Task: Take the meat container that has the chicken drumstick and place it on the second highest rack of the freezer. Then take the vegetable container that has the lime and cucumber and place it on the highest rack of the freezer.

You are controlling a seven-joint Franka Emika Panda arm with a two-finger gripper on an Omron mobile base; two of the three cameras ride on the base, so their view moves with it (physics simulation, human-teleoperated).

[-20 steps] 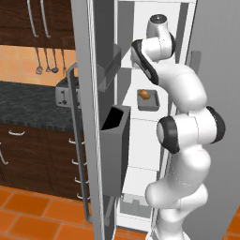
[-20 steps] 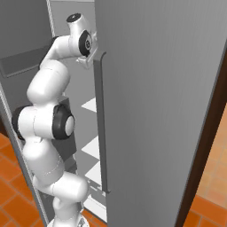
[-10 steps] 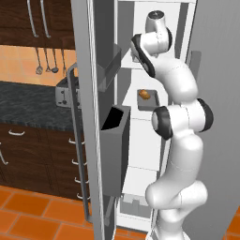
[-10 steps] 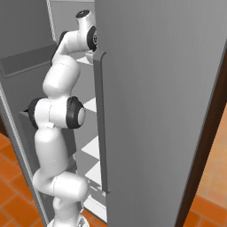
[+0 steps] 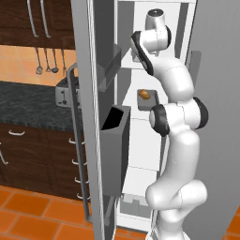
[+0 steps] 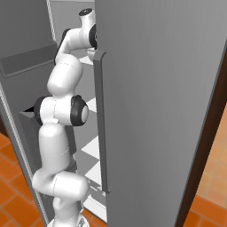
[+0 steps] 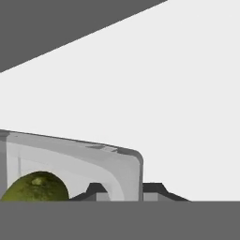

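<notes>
In the hand view my gripper is shut on the wall of the grey vegetable container, one dark fingertip on each side of it. The yellow-green lime lies inside it at lower left; the cucumber is hidden. White freezer interior lies behind the tray. From the left base view, my gripper reaches into the top of the freezer, at the highest rack. Below it, the meat container with the chicken drumstick rests on the second highest rack.
The open freezer door carries a dark bin and an upper bin close to the arm's left. The closed grey door with its long handle flanks the arm's right. A dark counter and toaster stand left.
The arm has straightened upward, its elbow rising, and the hand has moved a little higher and deeper into the top of the freezer. The grip is unchanged.
</notes>
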